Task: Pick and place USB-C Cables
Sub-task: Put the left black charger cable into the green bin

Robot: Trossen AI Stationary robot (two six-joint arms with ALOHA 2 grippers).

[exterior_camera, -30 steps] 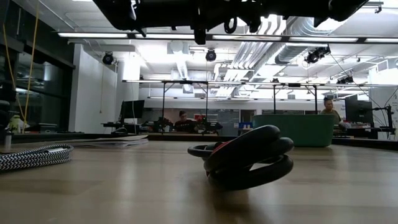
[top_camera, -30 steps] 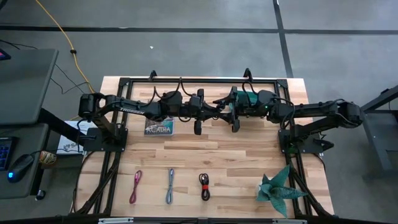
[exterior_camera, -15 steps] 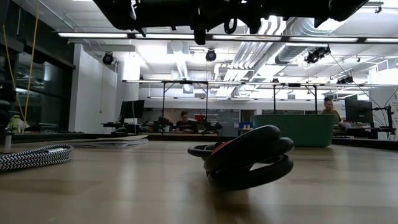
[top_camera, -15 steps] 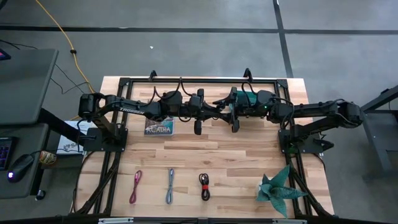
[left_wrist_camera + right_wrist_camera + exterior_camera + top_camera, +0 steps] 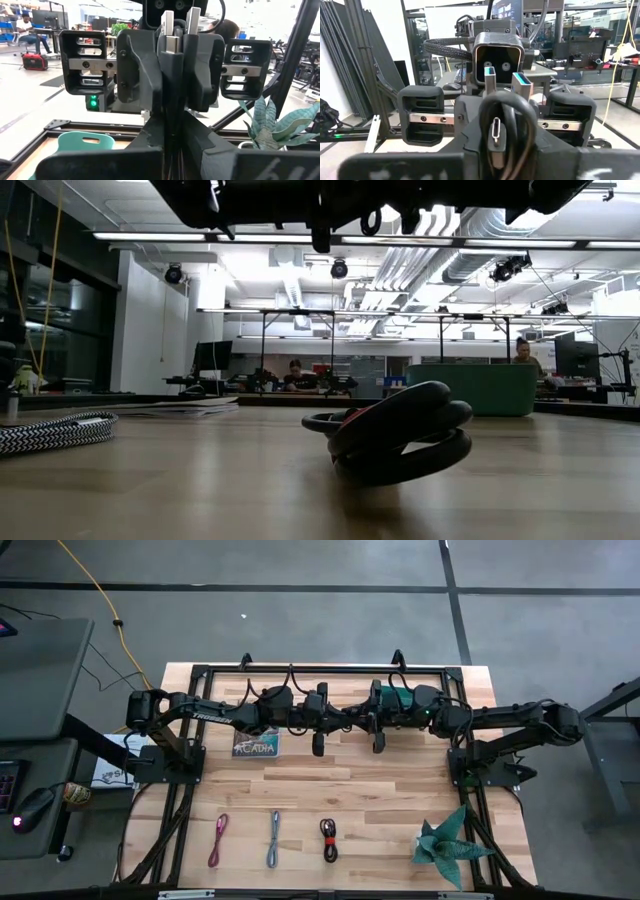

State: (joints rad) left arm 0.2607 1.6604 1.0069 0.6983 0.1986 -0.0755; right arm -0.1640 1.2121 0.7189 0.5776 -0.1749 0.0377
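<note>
Both my arms hang mid-air over the counter's (image 5: 400,790) far half, left end effector (image 5: 318,745) and right end effector (image 5: 379,743) tip to tip, near each other. Left fingers pressed together. Right fingers pinch a black looped cable (image 5: 506,112), USB-C plug showing. Near edge: pink cable (image 5: 218,840), blue-grey cable (image 5: 274,839), red-and-black cable (image 5: 329,839) in a row, apart. Bare wood between them and my arms. Plant (image 5: 447,843) at the near right corner. Low view: arms cut off at top.
</note>
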